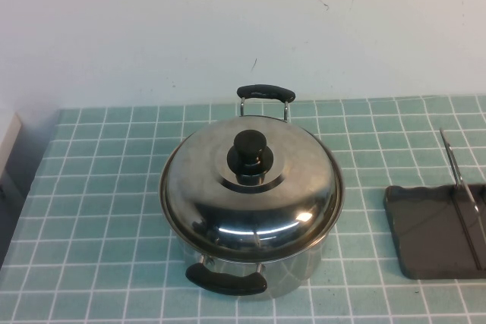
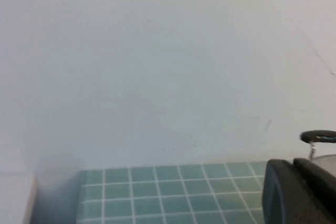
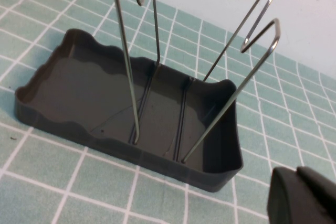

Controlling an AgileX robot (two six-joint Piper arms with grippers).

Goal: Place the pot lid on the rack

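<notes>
The pot lid (image 1: pixel 228 210), shiny domed steel with a black knob (image 1: pixel 250 155), sits closed on the steel pot (image 1: pixel 296 278) at the middle of the tiled table. The rack (image 1: pixel 429 229), a dark tray with upright wire prongs (image 1: pixel 459 187), stands to the right of the pot and is cut by the view's edge. It fills the right wrist view (image 3: pixel 94 93). My right gripper (image 3: pixel 297 174) is near the rack's corner, fingers together, empty. My left gripper (image 2: pixel 293 167) is to the left of the pot, fingers together, empty. Neither gripper shows in the high view.
The pot has two black handles, one far (image 1: pixel 265 94) and one near (image 1: pixel 226 281); the far one also shows in the left wrist view (image 2: pixel 318 137). A white wall rises behind the table. The table's left edge (image 1: pixel 30 187) borders a pale block.
</notes>
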